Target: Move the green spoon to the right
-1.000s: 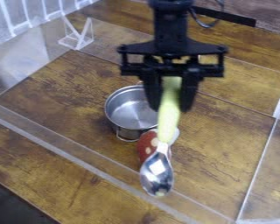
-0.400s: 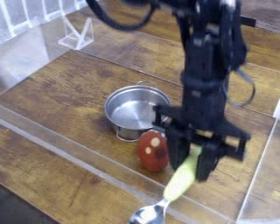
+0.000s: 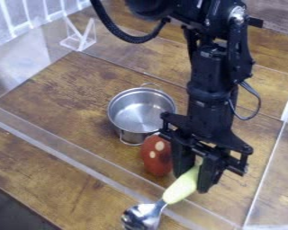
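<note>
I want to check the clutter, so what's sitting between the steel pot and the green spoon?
In the camera view, the red-brown mushroom toy stands between the steel pot and the green spoon.

A steel pot beside a red-brown mushroom toy on a wooden table.

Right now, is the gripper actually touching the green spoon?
Touching. In the camera view the gripper is closed on the green spoon, with the yellow-green handle emerging from between its fingers and slanting down to the silver bowl.

surface: wooden table | on it: steel pot, red-brown mushroom toy
</note>
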`<action>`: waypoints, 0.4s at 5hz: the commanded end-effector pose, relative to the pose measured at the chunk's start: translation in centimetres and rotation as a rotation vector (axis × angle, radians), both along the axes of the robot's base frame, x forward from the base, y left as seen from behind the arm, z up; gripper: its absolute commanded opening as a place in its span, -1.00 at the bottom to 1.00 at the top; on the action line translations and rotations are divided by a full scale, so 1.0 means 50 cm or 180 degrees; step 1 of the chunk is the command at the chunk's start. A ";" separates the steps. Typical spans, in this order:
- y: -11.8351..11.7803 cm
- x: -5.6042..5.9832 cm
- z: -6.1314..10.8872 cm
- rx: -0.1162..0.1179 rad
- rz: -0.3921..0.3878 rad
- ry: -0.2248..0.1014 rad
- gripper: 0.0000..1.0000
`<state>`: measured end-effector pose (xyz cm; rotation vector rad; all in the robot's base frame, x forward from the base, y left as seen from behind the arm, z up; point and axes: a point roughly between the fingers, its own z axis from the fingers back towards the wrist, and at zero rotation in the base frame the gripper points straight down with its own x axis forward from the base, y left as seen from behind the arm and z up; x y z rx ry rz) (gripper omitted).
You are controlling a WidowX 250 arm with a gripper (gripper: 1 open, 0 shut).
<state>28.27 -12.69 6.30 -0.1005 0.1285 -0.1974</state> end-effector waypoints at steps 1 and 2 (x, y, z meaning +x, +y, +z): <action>0.023 0.021 0.024 -0.0064 0.0013 -0.0145 -1.00; 0.030 0.025 0.022 -0.0081 0.0004 -0.0135 -1.00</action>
